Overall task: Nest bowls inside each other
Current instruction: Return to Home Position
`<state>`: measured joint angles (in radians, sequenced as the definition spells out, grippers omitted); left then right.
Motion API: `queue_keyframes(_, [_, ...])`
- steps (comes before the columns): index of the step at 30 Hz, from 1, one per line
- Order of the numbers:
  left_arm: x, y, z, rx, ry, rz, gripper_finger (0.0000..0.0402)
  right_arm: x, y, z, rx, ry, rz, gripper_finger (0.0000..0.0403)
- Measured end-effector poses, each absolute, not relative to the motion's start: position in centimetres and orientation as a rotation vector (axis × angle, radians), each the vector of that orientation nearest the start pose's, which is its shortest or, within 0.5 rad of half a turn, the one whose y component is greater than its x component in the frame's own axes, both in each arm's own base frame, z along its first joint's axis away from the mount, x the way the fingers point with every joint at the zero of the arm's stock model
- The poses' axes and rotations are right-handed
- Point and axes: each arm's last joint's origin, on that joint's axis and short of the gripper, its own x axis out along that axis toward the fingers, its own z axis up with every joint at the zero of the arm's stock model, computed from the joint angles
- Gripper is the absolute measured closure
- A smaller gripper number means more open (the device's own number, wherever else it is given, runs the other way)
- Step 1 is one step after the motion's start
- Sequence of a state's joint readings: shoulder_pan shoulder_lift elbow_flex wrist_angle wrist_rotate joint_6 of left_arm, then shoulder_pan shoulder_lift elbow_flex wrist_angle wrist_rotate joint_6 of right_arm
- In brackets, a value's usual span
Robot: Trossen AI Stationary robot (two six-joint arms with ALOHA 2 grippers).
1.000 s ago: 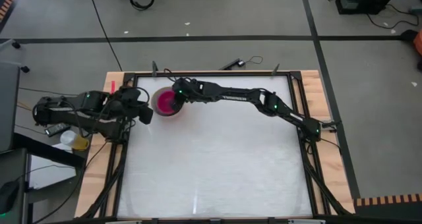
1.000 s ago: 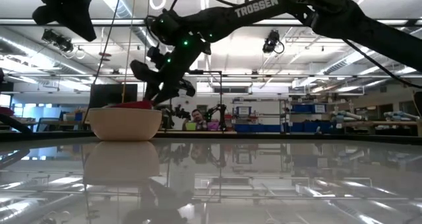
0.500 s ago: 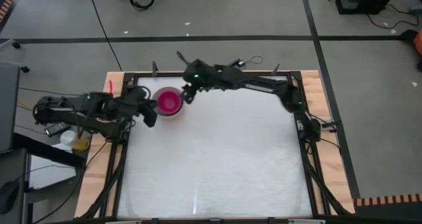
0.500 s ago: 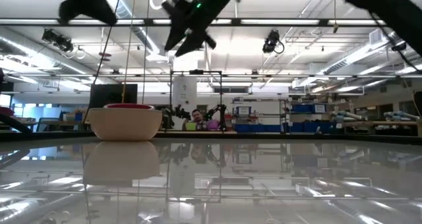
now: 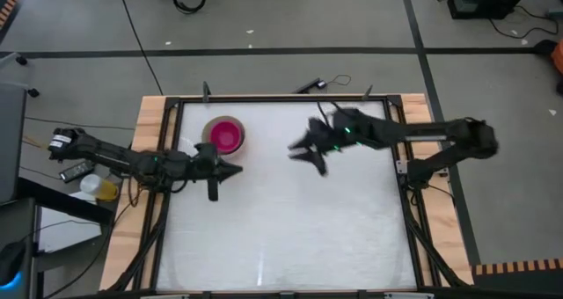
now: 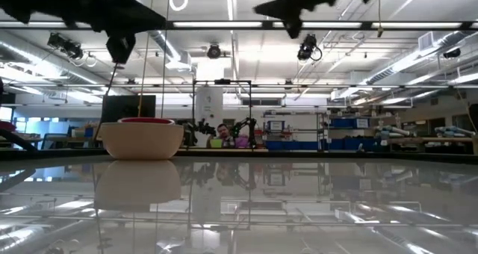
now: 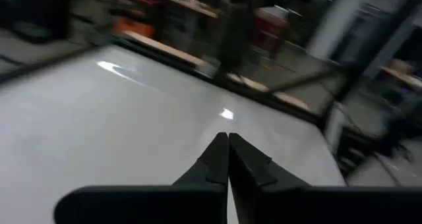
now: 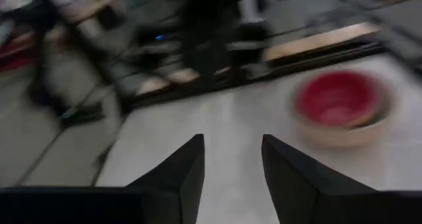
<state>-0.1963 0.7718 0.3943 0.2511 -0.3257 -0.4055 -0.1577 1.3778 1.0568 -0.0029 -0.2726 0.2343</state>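
Observation:
The bowls (image 5: 224, 136) stand nested in one stack at the far left of the table. A red-magenta bowl (image 8: 337, 97) sits inside, and a beige outer bowl (image 6: 142, 140) rests on the table by its base. Any bowls between these two are hidden. My left gripper (image 5: 236, 170) is shut and holds nothing. It hangs level just on the near side of the stack, pointing toward the table's right; its tips (image 7: 228, 145) meet over bare table. My right gripper (image 5: 301, 156) is open and holds nothing. It hangs to the right of the stack and faces it (image 8: 232, 148).
A black frame (image 5: 264, 99) rims the white table top, with wooden boards outside it. Right of the stack and toward the near edge lies wide bare table (image 5: 290, 229). Beyond the far edge the low view shows a workshop with a person (image 6: 222, 137) far off.
My right gripper has come up off the bowl stack and swung toward the table's right, leaving the red-magenta bowl sitting level in the stack. My left gripper has moved toward the near edge and the right, and tipped from pointing down to level.

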Motion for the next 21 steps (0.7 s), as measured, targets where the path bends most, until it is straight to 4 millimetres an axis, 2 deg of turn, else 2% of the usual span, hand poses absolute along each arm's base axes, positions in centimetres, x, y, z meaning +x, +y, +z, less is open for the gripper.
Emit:
queue_keyframes(3, [17.8,-2.7,23.0,-0.347,0.088,0.072,0.0398,28.1,-2.7,29.2,0.219,0.354,0.173,0.0261])
queue_keyframes(5, [17.9,-2.5,22.7,-0.284,0.103,0.08,0.0399,26.4,-2.2,29.0,0.201,0.332,0.174,0.0277])
queue_keyframes(10, [17.8,-1.2,23.5,-0.192,0.06,0.14,0.04,22.5,-1.6,30.5,0.218,0.062,0.106,0.0343])
queue_keyframes(13, [16.8,-0.3,24.7,-0.155,-0.01,0.182,0.04,19.6,-1.8,30.9,0.181,-0.055,0.09,0.039])
queue_keyframes(17, [14.5,0.5,25.8,-0.121,-0.053,0.202,0.0401,16.5,-1.8,28.8,0.189,-0.07,0.098,0.0393])
queue_keyframes(21, [12.7,0.5,25.1,-0.128,-0.068,0.132,0.0401,14.6,-1.4,27.2,0.184,-0.145,0.131,0.0397])
